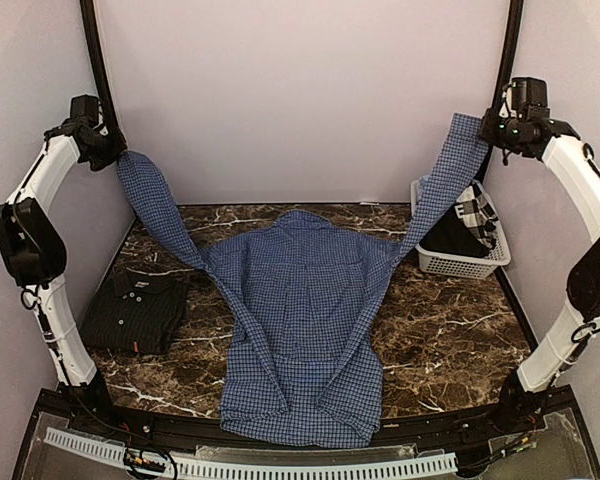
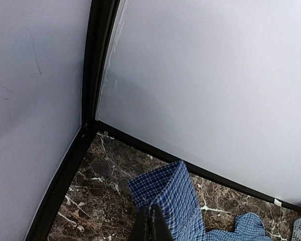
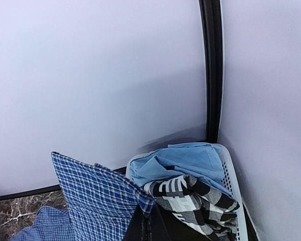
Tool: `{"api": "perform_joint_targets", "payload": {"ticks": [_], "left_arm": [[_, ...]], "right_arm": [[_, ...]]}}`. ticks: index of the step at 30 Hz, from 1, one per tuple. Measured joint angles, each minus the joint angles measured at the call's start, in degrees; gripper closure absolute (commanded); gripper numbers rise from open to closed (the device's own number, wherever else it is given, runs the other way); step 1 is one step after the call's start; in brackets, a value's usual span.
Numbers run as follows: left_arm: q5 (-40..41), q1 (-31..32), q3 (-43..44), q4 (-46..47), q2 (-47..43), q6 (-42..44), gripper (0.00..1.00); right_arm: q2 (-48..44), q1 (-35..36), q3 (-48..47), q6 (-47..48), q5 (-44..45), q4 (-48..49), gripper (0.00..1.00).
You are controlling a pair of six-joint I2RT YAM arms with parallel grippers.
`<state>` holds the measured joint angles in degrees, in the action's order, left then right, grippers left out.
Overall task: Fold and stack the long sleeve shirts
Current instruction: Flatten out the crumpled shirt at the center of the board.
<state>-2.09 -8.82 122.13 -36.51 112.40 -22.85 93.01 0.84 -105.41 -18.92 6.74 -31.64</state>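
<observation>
Both sleeves are up in the air: my left gripper (image 1: pixel 118 152) is pressed together on the cuff of the left-hand sleeve (image 1: pixel 155 205), and my right gripper (image 1: pixel 483 128) is pinching the right-hand sleeve (image 1: pixel 445 180) the same way, high by the back wall. The blue shirt (image 1: pixel 305 320) lies flat on the tabletop (image 1: pixel 450 340), below and between my two grippers. Its collar is at the far side and its hem at the near edge, so its long axis runs straight down the middle. Each sleeve slants inward and down from its gripper to the shoulder. I reckon the next move is to carry each cuff inward across the body, each arm being nearer its own sleeve. The dark shirt (image 1: pixel 135 310), already folded, sits below my left gripper, and the basket (image 1: pixel 460 262) is just below my right.
</observation>
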Motion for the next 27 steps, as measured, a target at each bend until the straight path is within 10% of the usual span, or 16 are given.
{"api": "perform_joint_targets", "payload": {"ticks": [18,27], "left_arm": [[-3.1,-2.49,10.88,-2.71,2.91,0.15,1.0],[-7.41,6.08,-5.88,0.59,1.7,0.79,0.98]], "right_arm": [[1.44,-5.16,-4.81,0.24,-7.72,-2.49,1.0],[-1.66,8.85,14.08,0.44,-9.75,2.91,1.0]]}}
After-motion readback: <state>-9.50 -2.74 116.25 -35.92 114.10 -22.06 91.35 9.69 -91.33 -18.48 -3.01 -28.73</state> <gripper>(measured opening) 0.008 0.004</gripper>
